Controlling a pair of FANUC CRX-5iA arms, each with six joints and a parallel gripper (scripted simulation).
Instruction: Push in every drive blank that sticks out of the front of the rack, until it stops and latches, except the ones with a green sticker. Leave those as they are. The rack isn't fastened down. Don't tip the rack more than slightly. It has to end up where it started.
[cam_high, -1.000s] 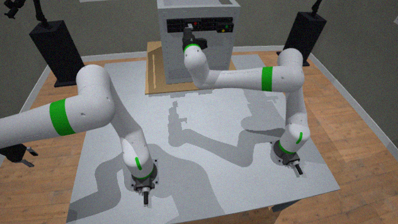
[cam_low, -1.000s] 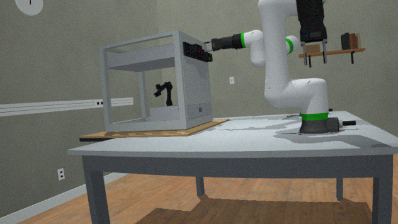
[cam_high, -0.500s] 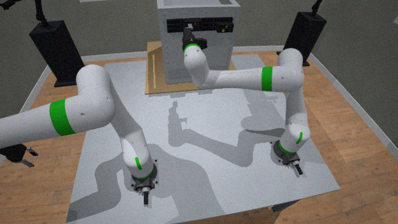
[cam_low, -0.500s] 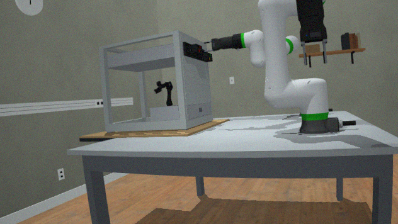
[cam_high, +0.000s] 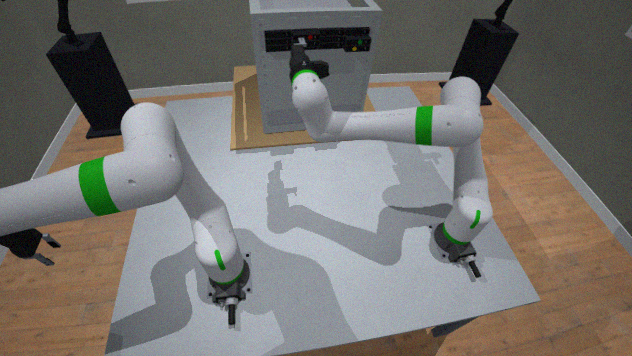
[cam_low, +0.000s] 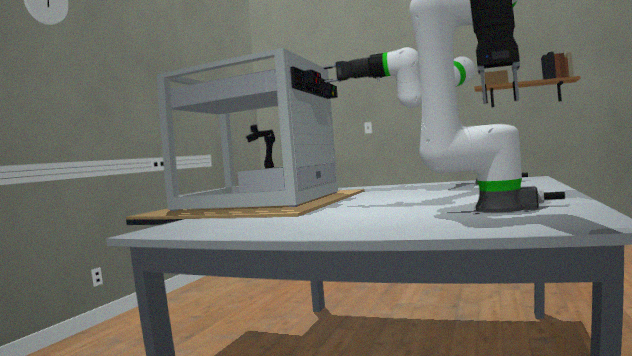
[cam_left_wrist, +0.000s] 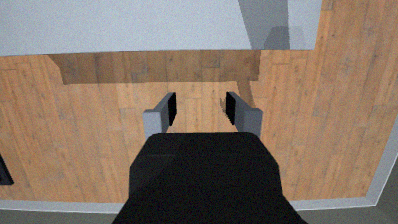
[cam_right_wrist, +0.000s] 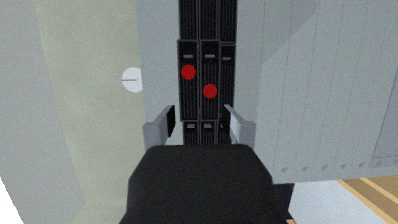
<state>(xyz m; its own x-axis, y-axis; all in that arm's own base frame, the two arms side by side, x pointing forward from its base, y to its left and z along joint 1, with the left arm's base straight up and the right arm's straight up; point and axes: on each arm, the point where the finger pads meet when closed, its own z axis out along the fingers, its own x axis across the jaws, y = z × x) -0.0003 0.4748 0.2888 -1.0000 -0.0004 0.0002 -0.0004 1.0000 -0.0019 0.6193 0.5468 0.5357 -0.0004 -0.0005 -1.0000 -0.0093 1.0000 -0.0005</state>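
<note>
The rack (cam_high: 345, 75) (cam_low: 312, 130) (cam_right_wrist: 300, 115) stands upright on a wooden board, with black drive blanks across its upper front. Two neighbouring blanks with red stickers (cam_right_wrist: 188, 72) (cam_right_wrist: 210, 91) appear to stand out from the blanks beside them. At the other end, a blank with a green sticker (cam_high: 359, 42) and one with a yellow sticker (cam_high: 354, 49) clearly stick out. My right gripper (cam_high: 301, 42) (cam_low: 327, 74) (cam_right_wrist: 198, 114) is open and empty just in front of the bay, near one end of the red-stickered blanks; contact cannot be told. My left gripper (cam_high: 49, 253) (cam_low: 500, 97) (cam_left_wrist: 201, 102) is open and empty, away from the rack.
The wooden board (cam_high: 245, 135) (cam_low: 200, 215) lies under the rack on the grey table (cam_high: 340, 175) (cam_low: 380, 225) (cam_left_wrist: 125, 25). The right forearm reaches across in front of the rack. Dark pedestals (cam_high: 95, 80) (cam_high: 480, 55) stand behind the table on both sides.
</note>
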